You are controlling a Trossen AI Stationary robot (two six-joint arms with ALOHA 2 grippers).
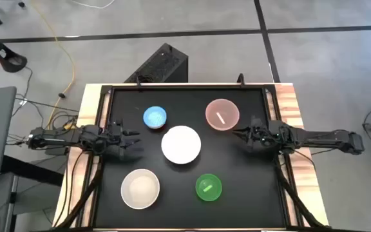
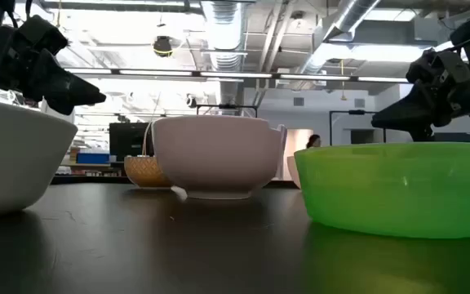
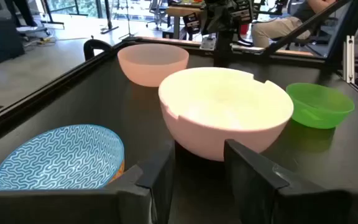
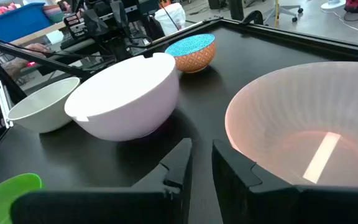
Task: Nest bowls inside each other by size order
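Note:
Five bowls stand apart on their bases on the black table top point(image 1: 250, 193). The large white bowl point(image 1: 181, 144) is in the middle. The small blue-patterned bowl point(image 1: 154, 118) is far left of it, the translucent pink bowl point(image 1: 222, 115) far right, the cream-white bowl point(image 1: 140, 189) near left, and the green bowl point(image 1: 208, 187) near right. My left gripper point(image 1: 137, 145) is open and empty, left of the white bowl point(image 3: 225, 112). My right gripper point(image 1: 239, 133) is open by a narrow gap point(image 4: 202, 146) and empty, beside the pink bowl point(image 4: 309, 130).
A raised black rim point(image 1: 185, 87) frames the table top, with wooden strips point(image 1: 298, 109) outside it. There is free room between the bowls and along the near edge. Cables and a black box point(image 1: 163, 64) lie on the floor beyond the far edge.

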